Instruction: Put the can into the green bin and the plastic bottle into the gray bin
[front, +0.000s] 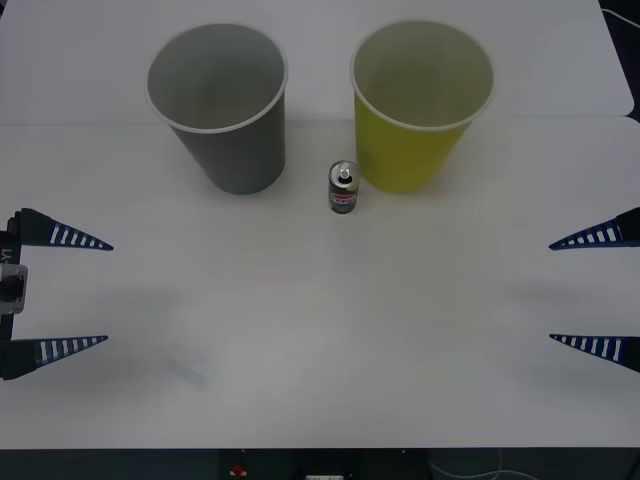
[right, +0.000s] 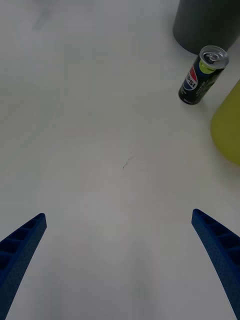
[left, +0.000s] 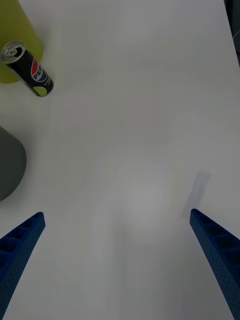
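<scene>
The can (front: 343, 187) is small and dark with a silver pull-tab top, and it stands upright on the white table between the two cups; it also appears in the wrist views (right: 202, 75) (left: 27, 69). The gray bin (front: 222, 106) stands back left, the green bin (front: 420, 104) back right. My left gripper (front: 85, 293) is open at the left edge of the table, well short of the can. At the right edge my right gripper (front: 578, 291) is open too, nothing between its fingers. The plastic bottle is out of view.
The white table (front: 320, 350) stretches wide in front of the cups. Its front edge runs along the bottom of the front view, with dark equipment below it.
</scene>
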